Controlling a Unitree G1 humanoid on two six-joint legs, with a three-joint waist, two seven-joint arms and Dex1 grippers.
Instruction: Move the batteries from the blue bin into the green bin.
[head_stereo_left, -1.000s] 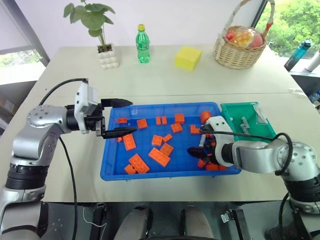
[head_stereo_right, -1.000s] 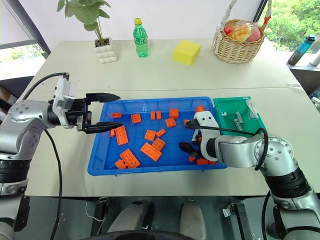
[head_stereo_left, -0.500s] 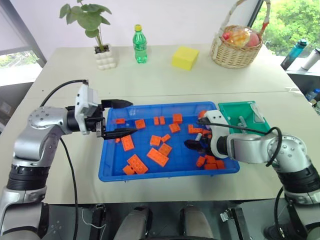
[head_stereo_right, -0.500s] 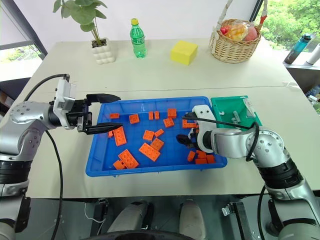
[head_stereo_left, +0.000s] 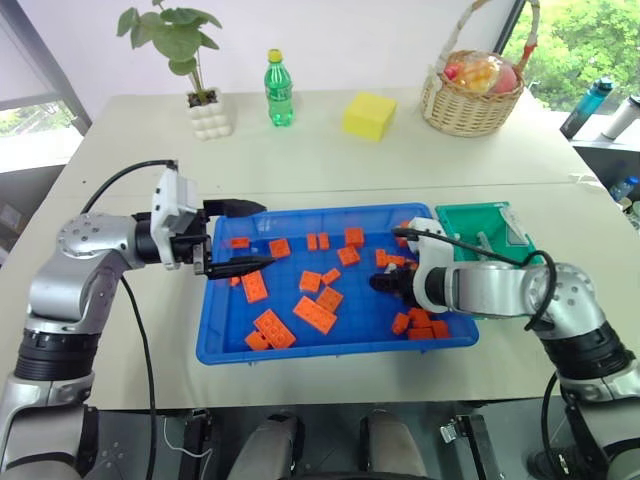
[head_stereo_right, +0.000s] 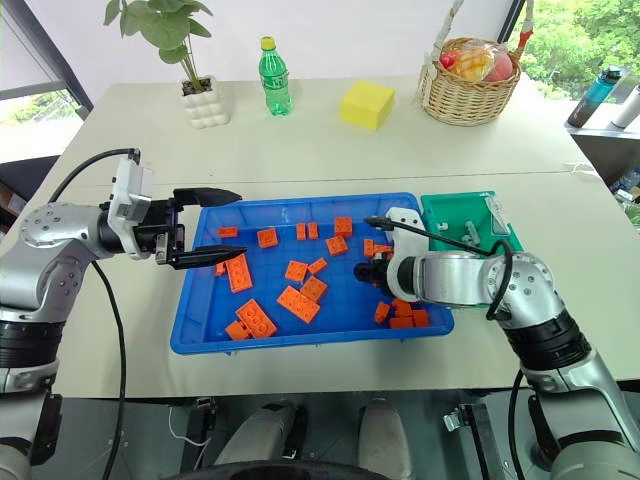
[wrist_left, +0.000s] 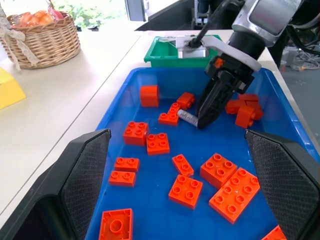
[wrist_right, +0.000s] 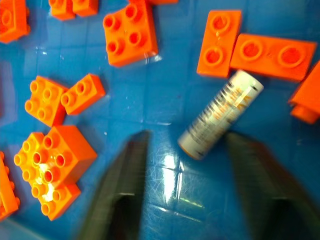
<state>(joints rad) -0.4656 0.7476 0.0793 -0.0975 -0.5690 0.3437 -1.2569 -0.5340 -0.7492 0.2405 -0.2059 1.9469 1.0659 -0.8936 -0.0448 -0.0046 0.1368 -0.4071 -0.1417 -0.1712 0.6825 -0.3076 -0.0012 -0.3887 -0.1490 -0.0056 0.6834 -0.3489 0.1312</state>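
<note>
Right gripper (wrist_left: 204, 117) is down inside the blue bin (head_stereo_left: 225, 330), right half, tips at the floor next to a battery (wrist_right: 220, 120). The right wrist view shows its two fingers (wrist_right: 114, 190) spread, the battery lying flat near their tips, nearer one finger and poking out beyond them, not clamped; the left wrist view has the fingers looking close together at the battery's end, so grip can't be confirmed. Orange bricks (head_stereo_left: 316, 314) scattered all over the blue bin floor, a few right beside the battery. Green bin (head_stereo_left: 520, 240) touches the blue bin's right end, a couple of grey batteries (head_stereo_right: 468, 232) lying in it. Left gripper (head_stereo_left: 240, 237) hovers over the blue bin's left rim, jaws wide apart, holding nothing. Wicker basket (head_stereo_left: 470, 100), yellow block (head_stereo_left: 368, 115), green bottle (head_stereo_left: 279, 89), potted plant (head_stereo_left: 195, 70) stand at the table's far side.
</note>
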